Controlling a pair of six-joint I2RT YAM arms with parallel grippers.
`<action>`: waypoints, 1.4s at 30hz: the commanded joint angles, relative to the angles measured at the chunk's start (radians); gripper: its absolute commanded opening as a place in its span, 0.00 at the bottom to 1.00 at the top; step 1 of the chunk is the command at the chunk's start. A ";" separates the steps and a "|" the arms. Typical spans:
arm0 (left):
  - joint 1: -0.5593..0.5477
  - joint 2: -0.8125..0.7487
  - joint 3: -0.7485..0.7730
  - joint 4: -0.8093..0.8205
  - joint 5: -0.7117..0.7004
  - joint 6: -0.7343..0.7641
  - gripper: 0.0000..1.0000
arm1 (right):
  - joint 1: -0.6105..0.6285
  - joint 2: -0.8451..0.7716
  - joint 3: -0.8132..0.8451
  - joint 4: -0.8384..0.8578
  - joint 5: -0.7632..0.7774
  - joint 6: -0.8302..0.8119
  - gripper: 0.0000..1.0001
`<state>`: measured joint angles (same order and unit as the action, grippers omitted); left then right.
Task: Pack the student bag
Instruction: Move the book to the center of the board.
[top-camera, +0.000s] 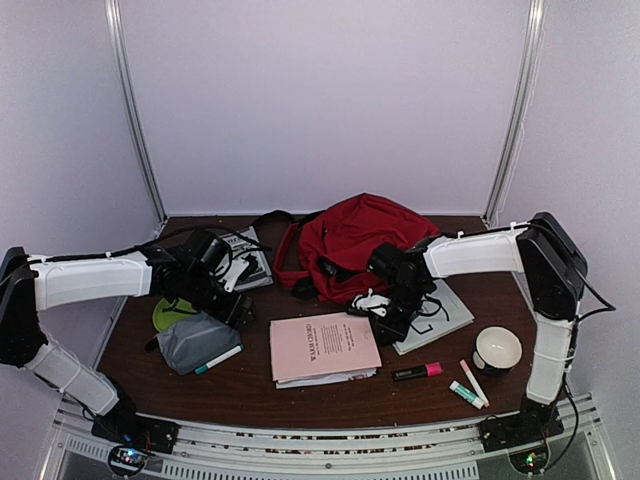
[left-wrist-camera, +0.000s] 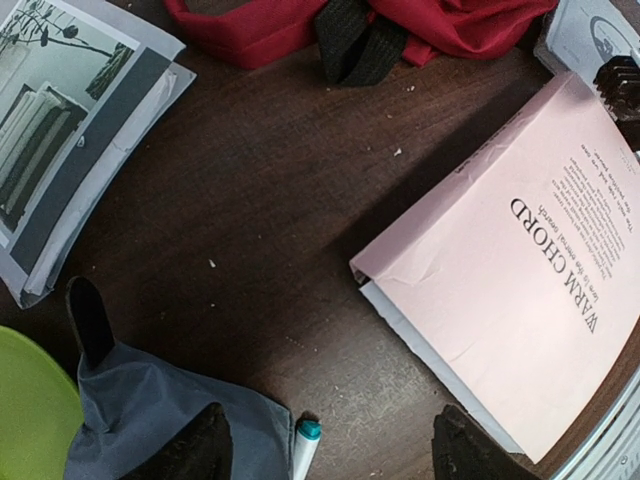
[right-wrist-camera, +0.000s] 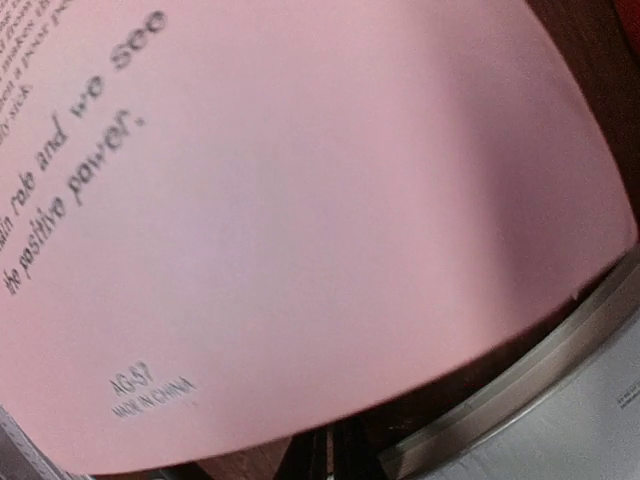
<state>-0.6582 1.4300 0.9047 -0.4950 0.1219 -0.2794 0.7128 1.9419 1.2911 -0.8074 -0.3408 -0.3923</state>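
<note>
The student bag, a large red backpack, lies at the back middle of the table; its red fabric and black strap show at the top of the left wrist view. A pink notebook lies in front of it. My right gripper is at its right edge, with the fingers pinched together on the curved pink cover. My left gripper hangs open and empty over a grey pouch and a teal-capped pen, left of the notebook.
A green plate sits under the pouch. A black-and-white booklet lies at back left and a grey magazine right of the notebook. A white cup and three markers stand near the front right, by the metal rail.
</note>
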 joint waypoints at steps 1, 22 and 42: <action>-0.006 -0.013 0.001 0.033 0.001 -0.004 0.72 | -0.106 -0.002 -0.017 -0.045 0.054 0.015 0.07; -0.089 0.064 -0.053 -0.007 -0.022 -0.094 0.68 | -0.493 -0.090 -0.020 -0.112 0.130 0.050 0.06; -0.262 0.354 0.201 -0.002 -0.017 -0.045 0.63 | -0.542 -0.498 -0.163 -0.138 -0.214 -0.050 0.17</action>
<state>-0.8986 1.7191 0.9909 -0.5079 0.0978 -0.3500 0.1677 1.5063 1.1763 -0.9157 -0.4992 -0.3935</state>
